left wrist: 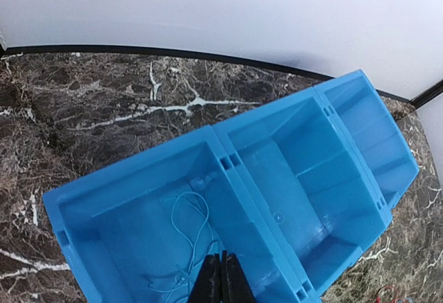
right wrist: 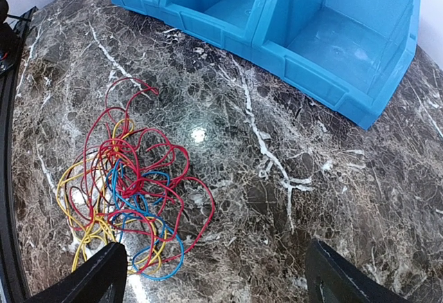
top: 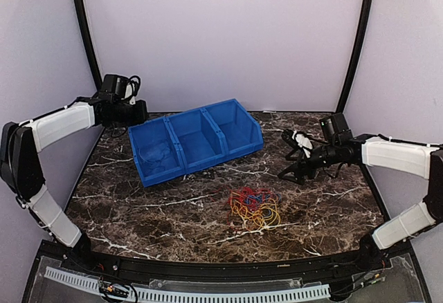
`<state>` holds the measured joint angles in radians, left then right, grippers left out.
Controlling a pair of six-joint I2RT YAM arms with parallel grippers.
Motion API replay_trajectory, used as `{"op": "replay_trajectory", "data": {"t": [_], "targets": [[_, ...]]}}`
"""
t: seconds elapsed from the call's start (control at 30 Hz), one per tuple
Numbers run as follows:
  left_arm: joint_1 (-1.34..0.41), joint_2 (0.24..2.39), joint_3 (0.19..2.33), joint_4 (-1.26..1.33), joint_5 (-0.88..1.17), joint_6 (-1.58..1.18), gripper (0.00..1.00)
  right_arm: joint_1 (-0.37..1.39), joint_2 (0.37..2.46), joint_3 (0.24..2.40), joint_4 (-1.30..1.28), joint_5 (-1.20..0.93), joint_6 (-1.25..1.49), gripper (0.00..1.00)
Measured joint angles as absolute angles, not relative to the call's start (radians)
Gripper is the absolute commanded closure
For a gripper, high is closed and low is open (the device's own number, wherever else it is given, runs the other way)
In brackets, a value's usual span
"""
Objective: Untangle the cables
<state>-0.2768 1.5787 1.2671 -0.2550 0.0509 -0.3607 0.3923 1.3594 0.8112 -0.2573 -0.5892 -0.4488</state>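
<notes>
Dark marble desk with white veins spreads beneath the right claw; plain pale lilac walls rise beyond it, black poles in the corners.

The white-and-black left arm rises along the left edge of the top view and bends toward the upper right. Its black two-finger left claw is pressed shut, tips together at the bottom centre of its wrist view. The white-and-black right arm reaches leftward from the right edge. Its black right claw gapes wide, with its fingers in the bottom corners of its wrist view.
</notes>
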Motion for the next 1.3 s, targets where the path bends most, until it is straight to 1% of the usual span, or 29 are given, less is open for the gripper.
{"op": "replay_trajectory", "data": {"t": [0.17,0.27,0.4,0.43,0.47,0.5,0.53,0.67,0.73,0.83,0.97,1.1,1.2,1.3], "targets": [[-0.246,1.602,1.289,-0.232,0.137,-0.370,1.00,0.392,1.359,0.811,-0.262,-0.589,-0.453,0.09],[-0.247,1.600,1.243,-0.217,0.182,-0.379,1.00,0.392,1.359,0.811,-0.262,-0.589,-0.455,0.10],[-0.249,1.600,1.177,-0.229,0.208,-0.383,0.96,0.392,1.364,0.812,-0.263,-0.592,-0.459,0.10],[-0.249,1.600,1.170,-0.235,0.210,-0.383,0.92,0.392,1.370,0.813,-0.263,-0.595,-0.459,0.10],[-0.249,1.600,1.166,-0.237,0.211,-0.383,0.85,0.392,1.377,0.815,-0.264,-0.597,-0.459,0.10],[-0.249,1.599,1.163,-0.237,0.211,-0.382,0.82,0.393,1.384,0.818,-0.266,-0.599,-0.460,0.10],[-0.249,1.598,1.162,-0.239,0.210,-0.379,0.75,0.393,1.390,0.819,-0.268,-0.603,-0.460,0.10],[-0.249,1.582,1.162,-0.241,0.209,-0.382,0.64,0.393,1.393,0.819,-0.278,-0.606,-0.463,0.10],[-0.249,1.575,1.162,-0.242,0.207,-0.382,0.61,0.393,1.392,0.819,-0.279,-0.606,-0.464,0.10],[-0.249,1.563,1.162,-0.245,0.200,-0.378,0.58,0.393,1.388,0.819,-0.279,-0.606,-0.467,0.10],[-0.249,1.532,1.162,-0.260,0.194,-0.373,0.58,0.393,1.386,0.819,-0.279,-0.605,-0.470,0.10],[-0.250,1.451,1.147,-0.247,0.227,-0.358,0.57,0.392,1.387,0.819,-0.279,-0.605,-0.473,0.11],[-0.258,1.348,1.097,-0.214,0.265,-0.345,0.57,0.393,1.388,0.819,-0.282,-0.606,-0.477,0.14],[-0.287,1.250,1.029,-0.171,0.299,-0.324,0.58,0.393,1.393,0.819,-0.290,-0.605,-0.487,0.20]]}}
